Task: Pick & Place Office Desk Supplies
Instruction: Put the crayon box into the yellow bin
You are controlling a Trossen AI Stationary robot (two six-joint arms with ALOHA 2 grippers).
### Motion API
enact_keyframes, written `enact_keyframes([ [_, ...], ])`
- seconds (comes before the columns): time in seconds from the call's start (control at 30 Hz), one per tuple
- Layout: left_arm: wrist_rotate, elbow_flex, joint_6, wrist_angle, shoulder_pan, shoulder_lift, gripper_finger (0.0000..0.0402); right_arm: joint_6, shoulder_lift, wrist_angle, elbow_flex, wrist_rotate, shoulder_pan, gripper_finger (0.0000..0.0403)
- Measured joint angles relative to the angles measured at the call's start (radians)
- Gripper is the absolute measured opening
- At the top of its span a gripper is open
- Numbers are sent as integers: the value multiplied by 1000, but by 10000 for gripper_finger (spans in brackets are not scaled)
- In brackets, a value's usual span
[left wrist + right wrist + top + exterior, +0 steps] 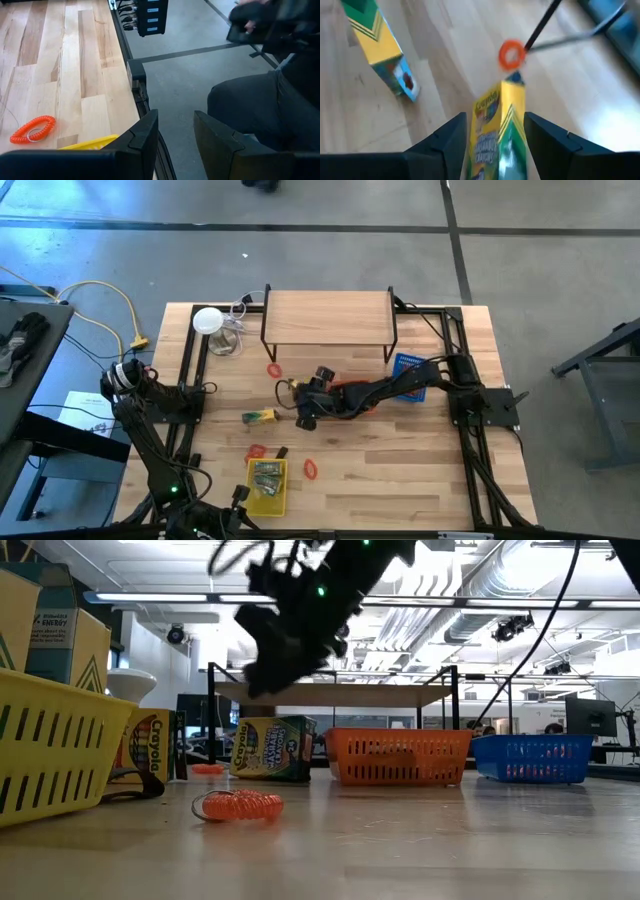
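Centrally, my right pincer point(300, 412) reaches across the middle of the desk point(400, 470), raised above the wood, and nears a yellow-green crayon pack point(495, 131) with its two dark fingers point(447, 137) partly apart; in the right wrist view the pack stands lengthwise in the gap, below the fingers. A second crayon pack point(260, 416) lies flat on the desk just beside the pincer, toward my left arm. One red coiled band point(273, 368) lies near the leg of the small wooden shelf point(328, 315); another red band point(310, 468) lies just beside the yellow basket point(267, 485) at the near edge, and a third red band point(257, 451) lies near that basket's far end. The yellow basket holds some small items I cannot make out. Behind my right arm sit an orange basket point(398, 756) and a blue basket point(412, 375), side by side in the low view. My left pincer point(175, 137) waits at the near desk edge beside the yellow basket, fingers partly apart and holding nothing, pointing past the edge toward a seated person point(270, 100).
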Motion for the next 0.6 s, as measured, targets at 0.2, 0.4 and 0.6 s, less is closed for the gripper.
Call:
enact_keyframes([
  [0.2,0,0,-5,-1,0,0,120,165,5,-100,0,-155,-70,185],
  [0.4,1,0,-5,-1,0,0,120,154,5,-112,0,-167,-67,185],
  [0.6,3,0,-8,-5,0,0,120,174,23,-106,1,-233,-79,185],
])
